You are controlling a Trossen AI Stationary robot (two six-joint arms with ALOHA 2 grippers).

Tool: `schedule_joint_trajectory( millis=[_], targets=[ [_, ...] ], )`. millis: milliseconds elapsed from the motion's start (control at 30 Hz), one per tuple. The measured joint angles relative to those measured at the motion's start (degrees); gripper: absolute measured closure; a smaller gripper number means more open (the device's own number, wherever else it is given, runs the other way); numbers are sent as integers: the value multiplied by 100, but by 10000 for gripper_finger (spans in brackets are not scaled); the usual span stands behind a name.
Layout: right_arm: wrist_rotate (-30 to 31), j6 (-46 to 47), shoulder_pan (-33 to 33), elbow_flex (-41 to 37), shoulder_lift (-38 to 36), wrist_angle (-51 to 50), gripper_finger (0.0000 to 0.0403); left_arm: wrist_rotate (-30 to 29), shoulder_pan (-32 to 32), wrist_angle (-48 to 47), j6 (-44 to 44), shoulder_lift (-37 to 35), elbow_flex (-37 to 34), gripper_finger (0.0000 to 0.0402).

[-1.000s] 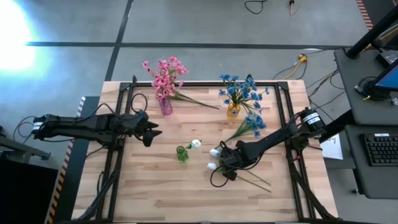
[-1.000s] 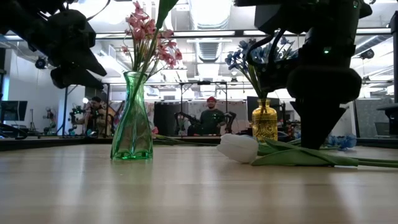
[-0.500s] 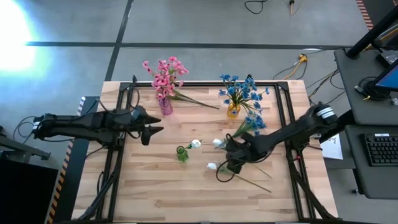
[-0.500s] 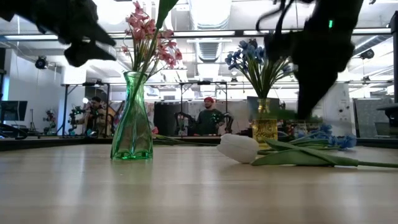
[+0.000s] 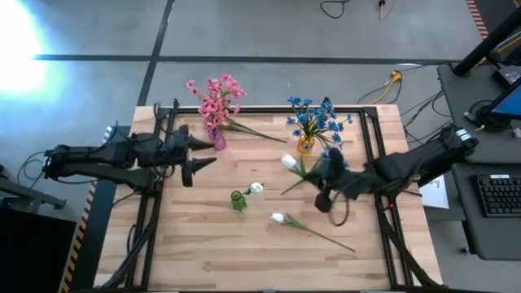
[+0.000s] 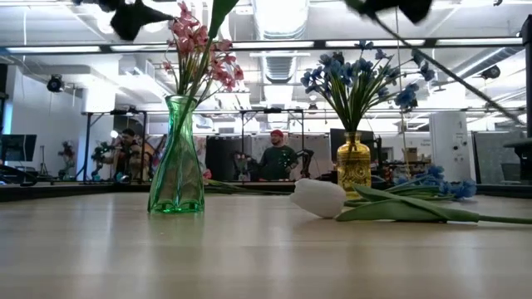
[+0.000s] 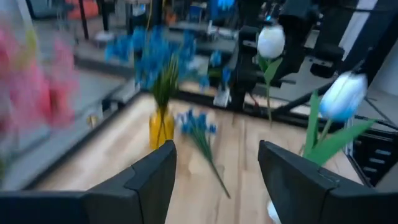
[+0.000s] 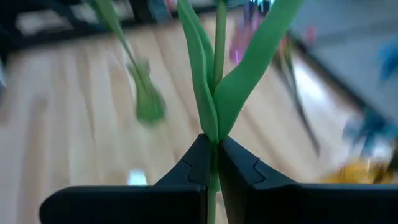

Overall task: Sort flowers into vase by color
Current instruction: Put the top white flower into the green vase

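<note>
My right gripper hangs above the table's middle right, shut on a white tulip whose bloom points toward the table's left. My left gripper is open and holds nothing, in the air left of the pink flowers' vase. Another white tulip stands in the small green vase. A third lies flat on the wood. Blue flowers stand in the yellow vase, and one blue sprig lies beside it. A pink sprig lies right of the pink vase. My right gripper pinches the tulip's green stem between its two fingertips, just where the leaves fork off. The stem runs on ahead of the fingers. The flower is lifted clear of the table, its bloom away from the gripper.
The table's metal frame rails run along both sides. Bare wood lies toward the near edge. People stand in the room behind the table.
My right gripper has risen steeply and drawn back toward the table's right edge, taking one white tulip off the wood; the other tulip has stayed lying there. My left gripper has risen too and rolled.
</note>
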Motion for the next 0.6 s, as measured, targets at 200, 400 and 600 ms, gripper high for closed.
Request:
schedule_joint_trajectory(
  millis=[200, 400, 600],
  targets=[
    [33, -1931, -2, 0, -422, 1805, 390, 66, 0, 23, 866, 471, 854, 187],
    [11, -3673, -156, 0, -545, 3567, 390, 496, -2, 61, 1713, 1198, 1782, 187],
    [-772, -4797, -618, 2, -311, 5302, 390, 796, -2, 227, 2201, 2112, 2527, 187]
  ],
)
